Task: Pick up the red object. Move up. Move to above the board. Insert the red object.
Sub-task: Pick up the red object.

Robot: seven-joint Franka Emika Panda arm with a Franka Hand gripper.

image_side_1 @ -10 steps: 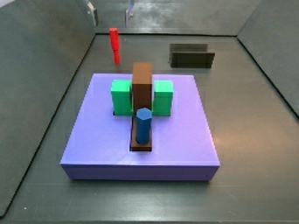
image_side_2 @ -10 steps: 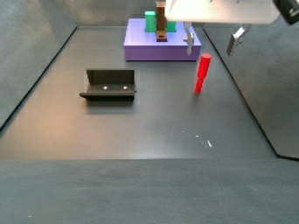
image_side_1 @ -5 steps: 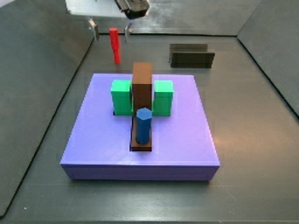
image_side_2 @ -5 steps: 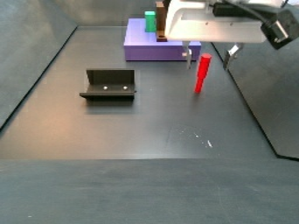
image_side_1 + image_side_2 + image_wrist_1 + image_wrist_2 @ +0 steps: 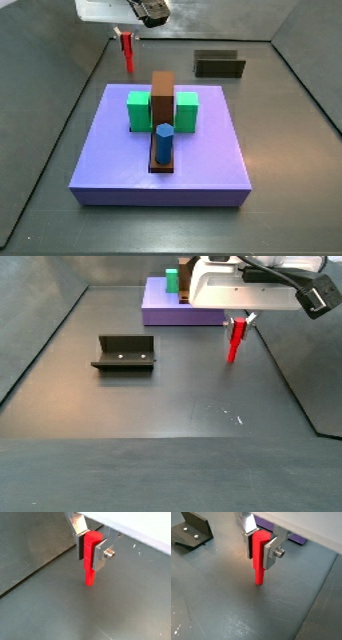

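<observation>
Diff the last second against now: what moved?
The pincer came down from above over the red object; its fingers now flank the peg's top in both wrist views. The peg still stands on the floor. The board, blue peg and fixture are unchanged.

A dark L-shaped fixture is seen standing on the grey table, well apart from two green blocks, which are parted by a long brown strip that carries an upright blue peg near its end.
</observation>
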